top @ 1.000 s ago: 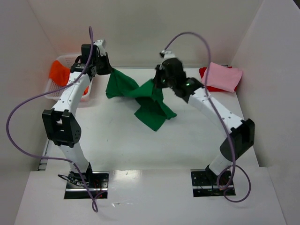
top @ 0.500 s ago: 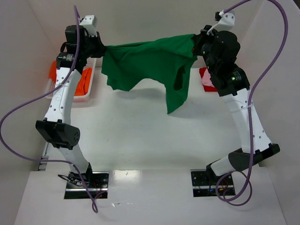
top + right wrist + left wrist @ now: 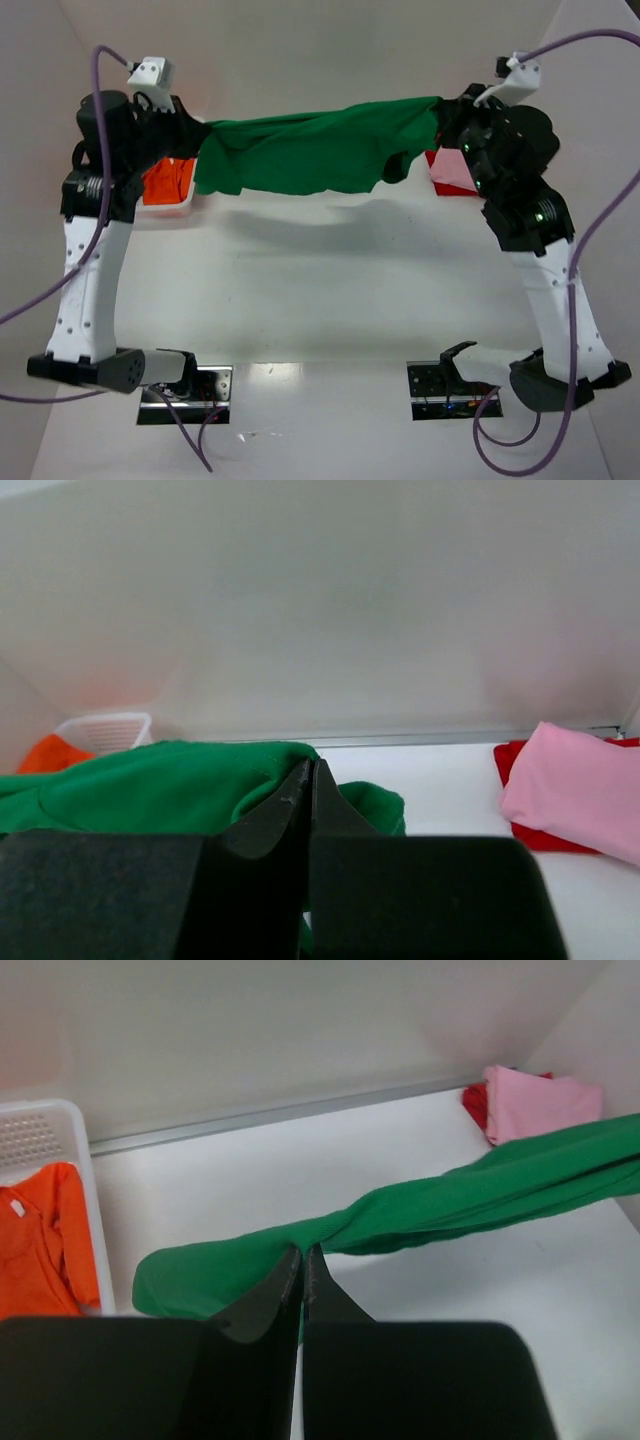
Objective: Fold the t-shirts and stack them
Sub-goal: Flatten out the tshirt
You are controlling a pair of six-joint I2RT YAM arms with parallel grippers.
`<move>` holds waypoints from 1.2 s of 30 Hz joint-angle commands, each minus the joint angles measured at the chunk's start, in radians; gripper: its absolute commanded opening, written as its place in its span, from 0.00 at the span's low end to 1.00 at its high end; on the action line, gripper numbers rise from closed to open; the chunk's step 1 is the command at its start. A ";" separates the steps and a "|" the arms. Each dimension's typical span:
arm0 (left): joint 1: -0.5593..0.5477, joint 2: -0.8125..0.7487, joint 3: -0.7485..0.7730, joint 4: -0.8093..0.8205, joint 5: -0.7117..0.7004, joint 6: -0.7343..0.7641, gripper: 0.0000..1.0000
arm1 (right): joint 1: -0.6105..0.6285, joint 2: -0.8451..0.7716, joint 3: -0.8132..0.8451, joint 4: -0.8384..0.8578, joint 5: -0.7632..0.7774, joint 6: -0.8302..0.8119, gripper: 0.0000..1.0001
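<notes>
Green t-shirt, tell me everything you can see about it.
The green t-shirt is plain, bright green soft cloth, wrinkled and bunched. It is stretched sideways in the air above the table, sagging along its lower edge. The shut left end effector pinches one end, the shut right end effector the other. Nothing else visibly touches it.

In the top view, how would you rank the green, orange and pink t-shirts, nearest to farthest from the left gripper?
1. Green t-shirt: held in the left gripper.
2. Orange t-shirt: in the basket, far left.
3. Pink t-shirt: back right corner.
</notes>
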 commanded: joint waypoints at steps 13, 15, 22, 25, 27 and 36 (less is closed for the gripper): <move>0.013 -0.133 -0.350 -0.046 0.108 -0.126 0.03 | -0.011 -0.106 -0.171 -0.063 0.057 0.142 0.00; 0.013 -0.115 -0.511 0.044 0.146 -0.173 0.09 | -0.011 -0.084 -0.267 -0.013 0.047 0.166 0.00; 0.013 0.051 -0.657 0.078 0.134 -0.143 0.92 | -0.047 0.043 -0.476 0.104 -0.035 0.219 0.00; 0.013 0.158 -0.652 0.069 0.130 -0.123 1.00 | -0.061 0.115 -0.523 0.151 -0.064 0.229 0.00; 0.013 0.236 -0.629 0.069 0.189 -0.105 1.00 | -0.071 0.178 -0.547 0.185 -0.072 0.229 0.00; -0.096 0.307 -0.646 0.013 0.096 -0.110 1.00 | -0.101 0.312 -0.510 0.226 -0.091 0.238 0.00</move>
